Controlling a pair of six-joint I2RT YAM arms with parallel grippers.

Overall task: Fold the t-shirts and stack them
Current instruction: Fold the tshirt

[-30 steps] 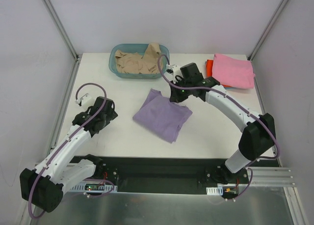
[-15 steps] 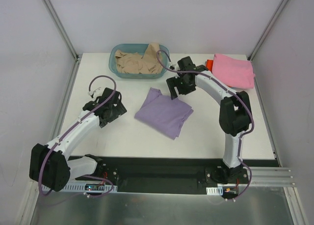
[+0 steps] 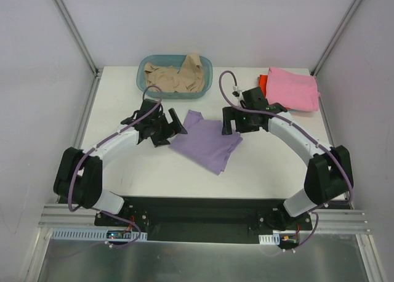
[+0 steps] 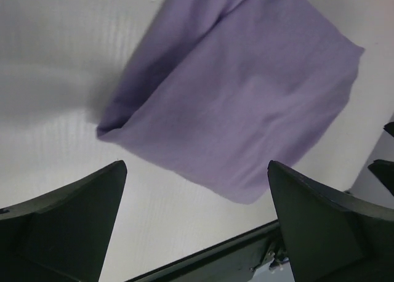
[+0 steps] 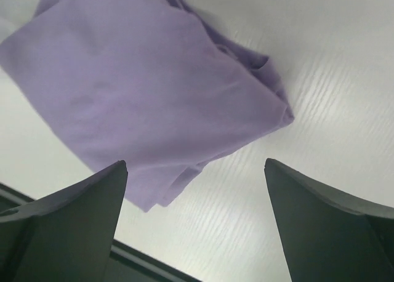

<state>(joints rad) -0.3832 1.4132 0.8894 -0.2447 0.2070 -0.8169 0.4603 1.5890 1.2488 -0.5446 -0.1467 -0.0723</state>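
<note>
Folded lavender tee (image 3: 206, 141) lay frame centre; left gripper (image 3: 172, 125) and right gripper (image 3: 229, 120) flanked it, jaws wide, empty; likely poised to lift it toward pink tee (image 3: 294, 88) stack upper right.

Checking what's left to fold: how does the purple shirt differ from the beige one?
The purple shirt lies folded flat on the table; the beige shirt is crumpled in the basket. The purple shirt is mid-table; the beige shirt sits at the far edge. Both are plain, single-colour.
</note>
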